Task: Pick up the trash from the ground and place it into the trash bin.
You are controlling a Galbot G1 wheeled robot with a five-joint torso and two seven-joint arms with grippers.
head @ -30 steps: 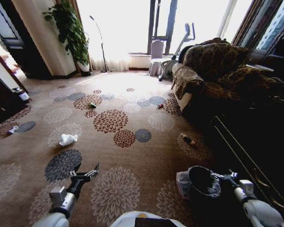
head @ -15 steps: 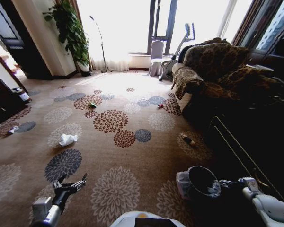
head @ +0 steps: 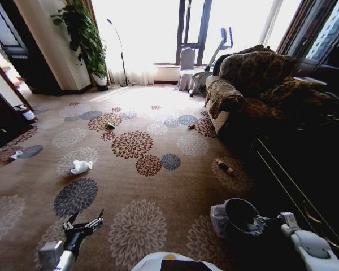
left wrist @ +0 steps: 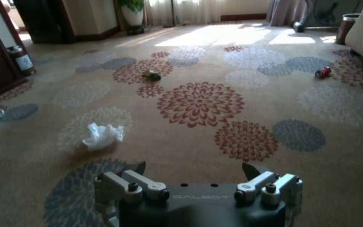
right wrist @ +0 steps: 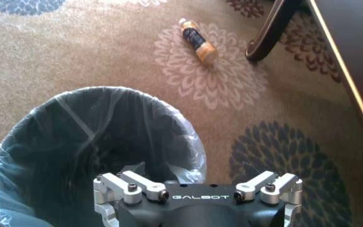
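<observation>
- The left gripper (head: 85,221), jaws spread and empty, is held low; the paper wad (head: 81,166) lies at 12 o'clock.
- The right gripper (right wrist: 194,171), open and empty, is poised at the trash bin (head: 242,217); gripping its rim is judged next.

Left tool (head: 85,221): pulled back over carpet versus a second ago, fingers spread as before. Right tool (head: 265,221): drawn back slightly from earlier reach, then re-advanced toward trash bin (head: 241,210) rim since half-second mark.
</observation>
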